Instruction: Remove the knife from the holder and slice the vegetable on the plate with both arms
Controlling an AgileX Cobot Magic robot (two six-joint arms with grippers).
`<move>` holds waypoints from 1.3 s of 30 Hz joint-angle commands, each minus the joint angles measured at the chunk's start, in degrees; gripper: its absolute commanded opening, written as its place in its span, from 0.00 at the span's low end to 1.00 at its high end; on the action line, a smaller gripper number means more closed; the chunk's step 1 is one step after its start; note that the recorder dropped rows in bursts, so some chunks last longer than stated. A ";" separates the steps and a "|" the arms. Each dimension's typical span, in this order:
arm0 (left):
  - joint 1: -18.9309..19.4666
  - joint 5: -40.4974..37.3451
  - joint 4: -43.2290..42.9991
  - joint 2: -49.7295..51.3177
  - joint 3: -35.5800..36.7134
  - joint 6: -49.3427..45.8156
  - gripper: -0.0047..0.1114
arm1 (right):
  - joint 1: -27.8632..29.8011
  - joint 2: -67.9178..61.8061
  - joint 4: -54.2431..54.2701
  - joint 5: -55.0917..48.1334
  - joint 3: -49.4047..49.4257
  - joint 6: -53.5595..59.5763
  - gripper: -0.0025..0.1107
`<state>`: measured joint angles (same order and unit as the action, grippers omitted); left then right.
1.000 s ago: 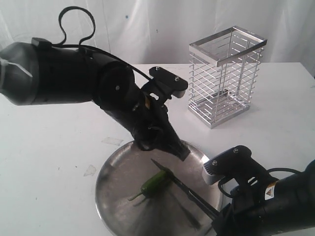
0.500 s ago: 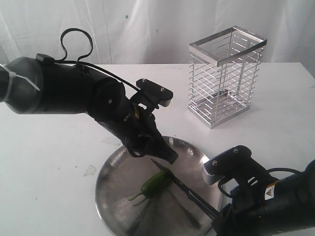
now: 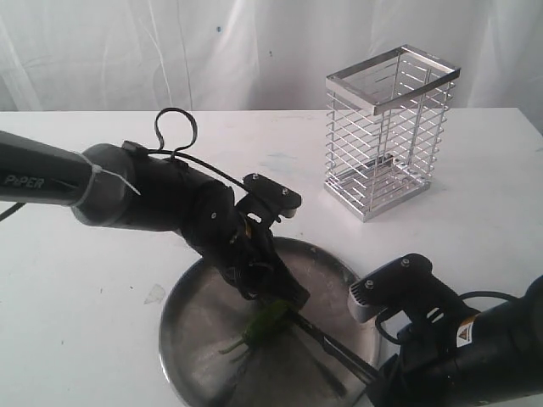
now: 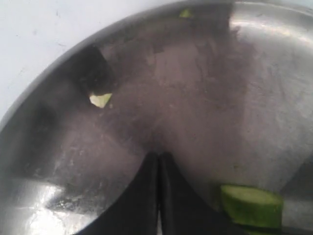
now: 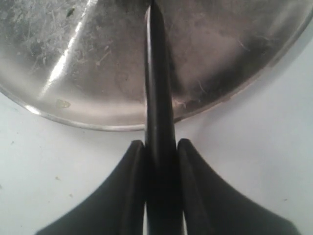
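Observation:
The green chilli pepper (image 3: 265, 321) lies in the middle of the round silver plate (image 3: 172, 331). My left gripper (image 3: 292, 295) is shut and empty, its tip low over the plate right beside the pepper's thick end. In the left wrist view the shut tips (image 4: 159, 155) hover over bare plate (image 4: 205, 73), with the pepper (image 4: 252, 205) just to one side. My right gripper (image 3: 378, 378) is shut on the black handle of the knife (image 3: 327, 337), whose blade points at the pepper. The right wrist view shows the fingers (image 5: 137, 161) clamping the knife (image 5: 156, 73) over the plate rim (image 5: 98, 125).
The wire holder (image 3: 389, 136) stands empty at the back right of the white table. A small pale pepper scrap (image 4: 100, 100) and a green bit (image 4: 185, 13) lie on the plate. The bulky left arm (image 3: 144, 199) stretches across the table's left side.
My left arm has swung down and forward, bringing its gripper from above the plate's far rim to beside the pepper. The right arm and knife have stayed put.

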<state>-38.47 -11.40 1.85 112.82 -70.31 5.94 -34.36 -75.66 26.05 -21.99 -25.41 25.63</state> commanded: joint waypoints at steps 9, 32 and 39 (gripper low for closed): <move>0.15 -6.45 -0.28 -9.01 -2.09 -0.96 0.04 | 0.08 0.10 0.19 1.33 -0.10 -0.31 0.02; 0.05 -2.32 1.29 -5.87 1.57 -0.81 0.04 | 0.08 -5.43 0.19 0.65 -2.50 -0.20 0.02; 0.05 -3.25 0.99 -9.58 1.57 -0.81 0.04 | 0.08 -7.41 -0.44 0.68 -6.21 0.07 0.02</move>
<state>-38.47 -13.27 2.48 104.63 -68.68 5.17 -34.36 -82.68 26.05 -21.80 -30.52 25.13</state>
